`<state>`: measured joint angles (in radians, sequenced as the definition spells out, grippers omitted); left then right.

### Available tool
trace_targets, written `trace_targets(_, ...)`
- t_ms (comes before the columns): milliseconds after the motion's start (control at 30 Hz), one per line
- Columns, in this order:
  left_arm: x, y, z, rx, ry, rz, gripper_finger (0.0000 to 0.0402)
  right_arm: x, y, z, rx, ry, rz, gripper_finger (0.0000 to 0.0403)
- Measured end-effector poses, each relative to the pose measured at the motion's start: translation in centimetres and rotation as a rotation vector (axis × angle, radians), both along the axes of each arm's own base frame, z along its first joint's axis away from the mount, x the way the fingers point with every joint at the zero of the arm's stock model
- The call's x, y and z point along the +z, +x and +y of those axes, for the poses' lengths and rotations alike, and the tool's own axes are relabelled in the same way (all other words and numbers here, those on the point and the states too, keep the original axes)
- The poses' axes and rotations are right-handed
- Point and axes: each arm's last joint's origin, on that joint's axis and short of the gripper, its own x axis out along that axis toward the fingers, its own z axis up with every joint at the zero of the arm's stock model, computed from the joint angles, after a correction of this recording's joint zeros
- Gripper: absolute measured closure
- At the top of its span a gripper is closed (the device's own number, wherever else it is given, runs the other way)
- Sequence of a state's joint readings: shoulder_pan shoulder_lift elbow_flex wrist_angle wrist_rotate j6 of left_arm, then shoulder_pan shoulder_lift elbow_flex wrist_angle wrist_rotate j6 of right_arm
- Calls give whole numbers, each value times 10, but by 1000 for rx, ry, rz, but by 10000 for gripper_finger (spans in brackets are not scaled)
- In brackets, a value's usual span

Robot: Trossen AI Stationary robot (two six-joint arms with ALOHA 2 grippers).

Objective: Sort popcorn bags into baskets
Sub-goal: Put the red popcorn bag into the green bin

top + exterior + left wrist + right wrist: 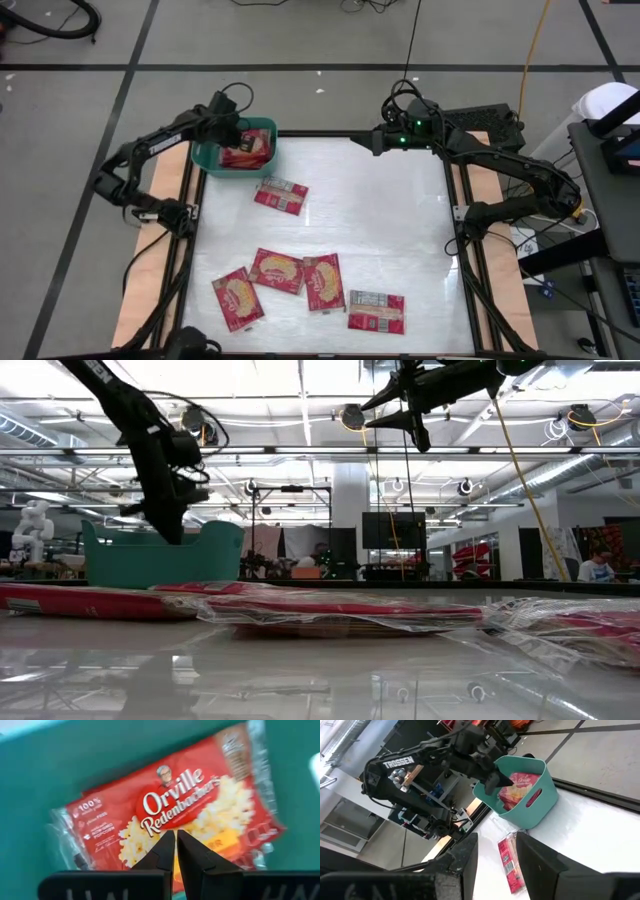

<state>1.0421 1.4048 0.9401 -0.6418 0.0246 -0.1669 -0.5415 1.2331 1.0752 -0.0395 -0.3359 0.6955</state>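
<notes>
A teal basket point(203, 160) stands at the table's far left corner; the low view shows its wall point(160, 558). One red popcorn bag point(190, 800) lies tilted on top of others inside it, picture side up, also visible in the high view point(246, 153) and the right wrist view point(520, 787). My left gripper point(176, 836) hangs slanting down into the basket just over that bag, fingers shut with only a slit between them. My right gripper point(495, 852) waits high above the table's far edge point(372, 140), open, with nothing between its fingers. My left gripper comes at the bag's printed face point(172, 817) from above, slanting down, with its shut fingertips near the middle of the bag. I cannot tell whether the tips touch the bag. The bag lies in the basket, leaning on its wall.
Several more popcorn bags lie flat on the white table: one near the basket point(281, 194), the others in a row toward the near edge point(277, 270), point(376, 311). Wooden side rails point(145, 290) border the table. Beyond that row, the middle and right of the tabletop point(390, 220) hold nothing.
</notes>
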Motion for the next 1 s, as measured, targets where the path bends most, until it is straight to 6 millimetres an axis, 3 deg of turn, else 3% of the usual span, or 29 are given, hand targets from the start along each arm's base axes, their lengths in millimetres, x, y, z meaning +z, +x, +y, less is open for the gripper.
trace_targets(300,46,-3,-31,-97,129,-162,376,0,0,-1,-17,-43,12,277)
trace_targets(667,68,3,-83,-165,-75,-389,376,-2,-2,-6,26,-87,23,277)
trace_targets(833,70,18,-117,-289,-140,-360,371,-3,-1,-2,96,-62,25,277)
trace_targets(1000,61,25,-144,-203,-212,-209,336,-10,0,9,203,-2,78,277)
